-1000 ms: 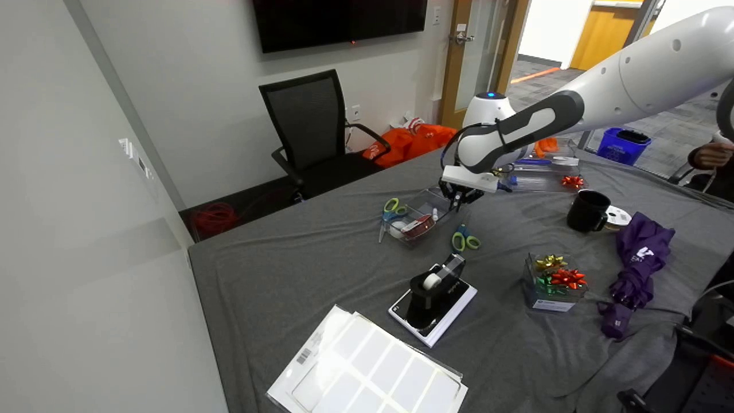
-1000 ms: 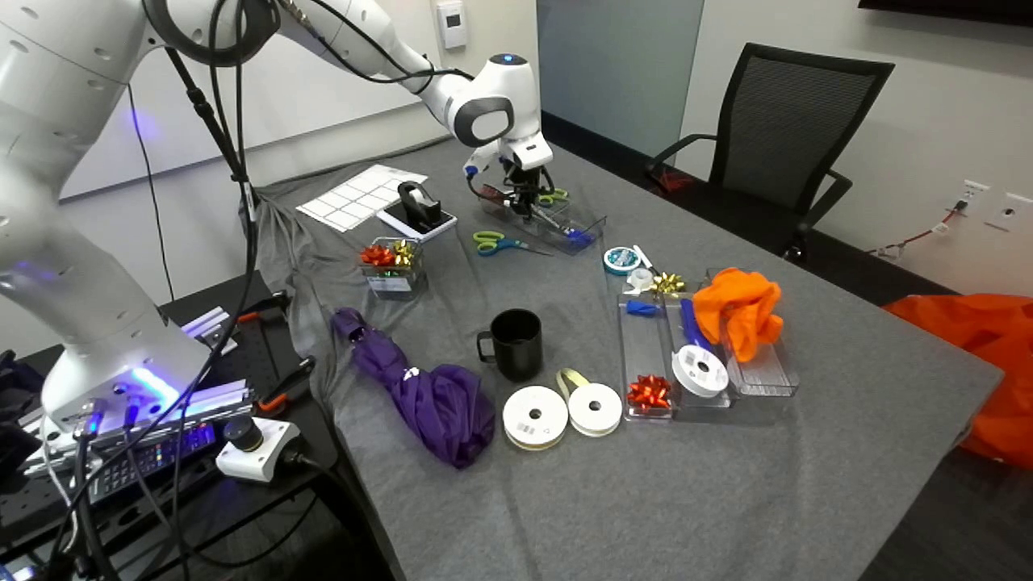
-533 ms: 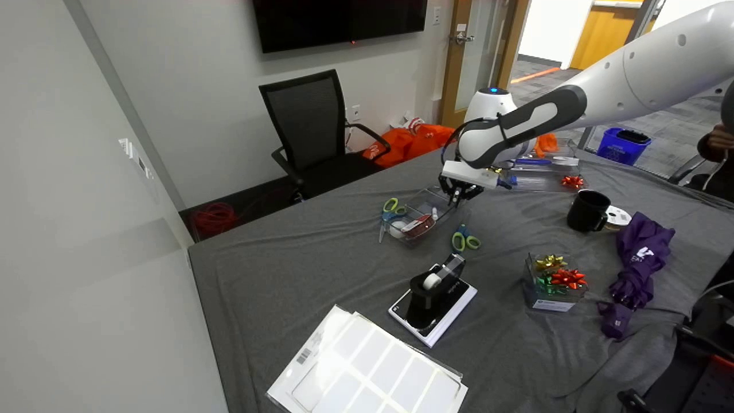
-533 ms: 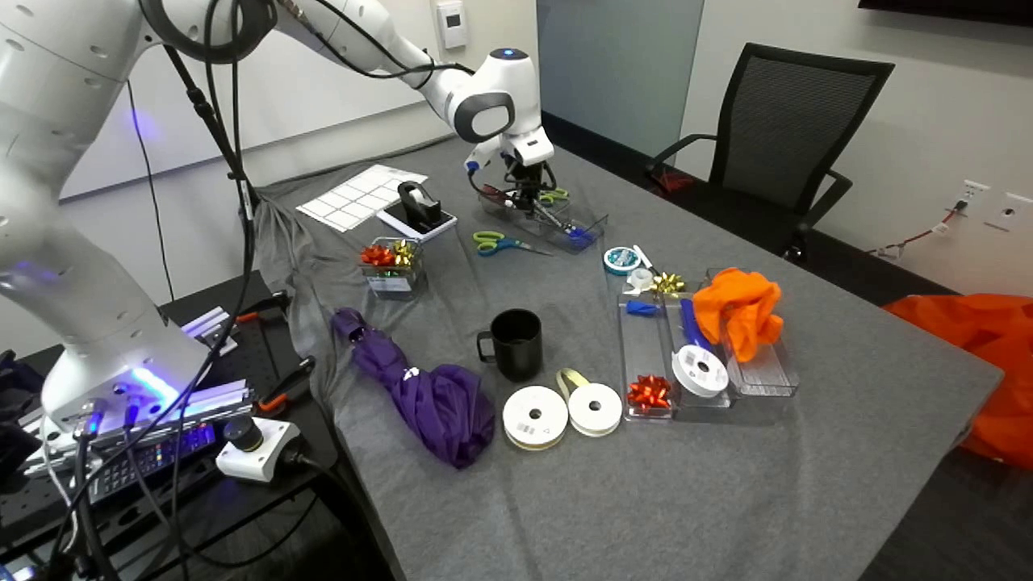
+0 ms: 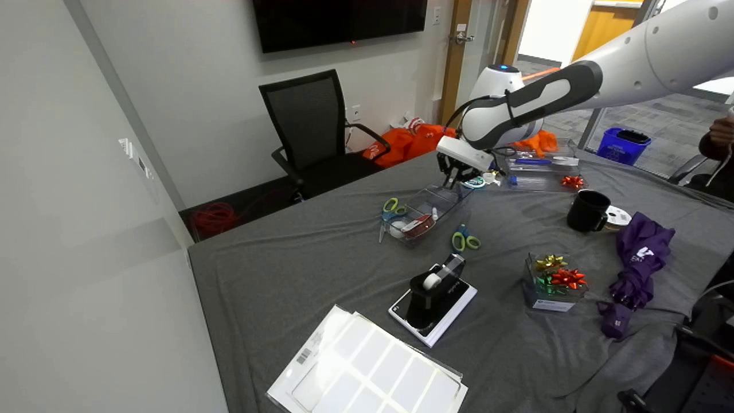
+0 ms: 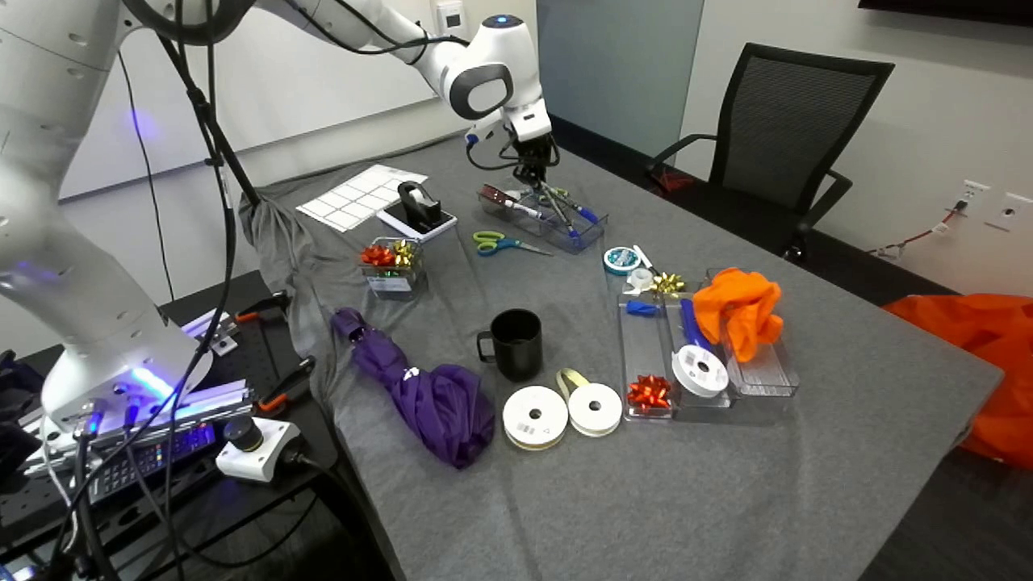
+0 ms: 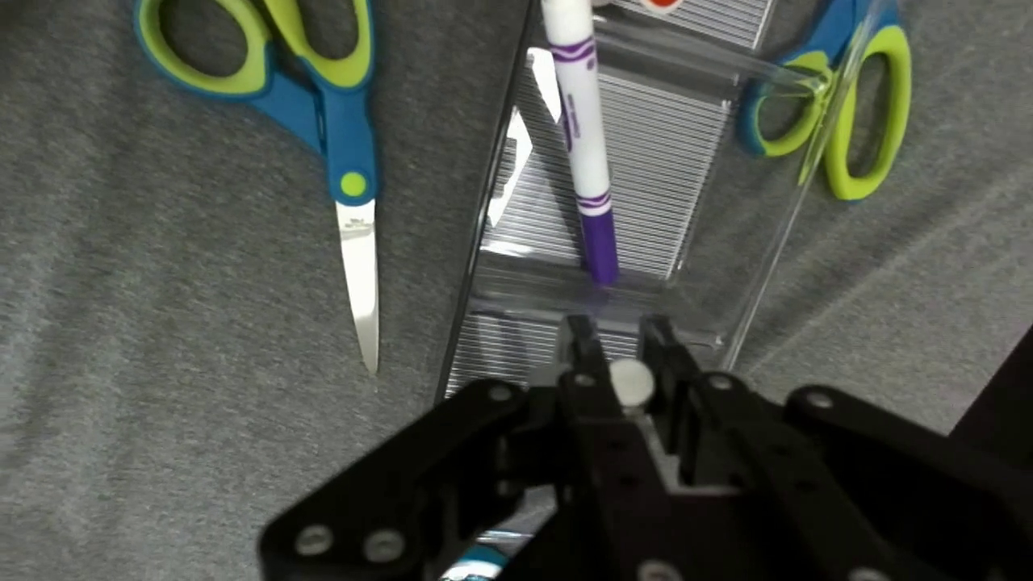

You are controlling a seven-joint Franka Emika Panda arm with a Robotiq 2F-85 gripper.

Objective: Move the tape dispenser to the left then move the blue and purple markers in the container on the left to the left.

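The black tape dispenser (image 5: 421, 297) stands on a flat white box with a black top; it also shows in an exterior view (image 6: 420, 208). The clear container (image 7: 670, 173) has compartments. A white marker with a purple cap (image 7: 583, 121) lies in its middle compartment. My gripper (image 7: 618, 329) is over the end compartment, its fingers closed around a marker's round white end (image 7: 632, 382). In an exterior view, two blue-capped markers (image 6: 574, 234) (image 6: 593, 216) slope from my gripper (image 6: 533, 182) down into the container; I cannot tell whether both are held.
Green-and-blue scissors (image 7: 351, 145) lie beside the container, and another pair (image 7: 867, 121) at its opposite side. A red ribbon (image 5: 418, 226) fills its far end. A bow box (image 5: 553, 284), black mug (image 6: 516, 345), purple umbrella (image 6: 428, 395), label sheets (image 5: 373, 367) and clear trays (image 6: 646, 347) stand around.
My gripper has risen above the container. The blue-capped markers slope more steeply, and one cap has lifted and moved apart from the other. The tape dispenser has not moved.
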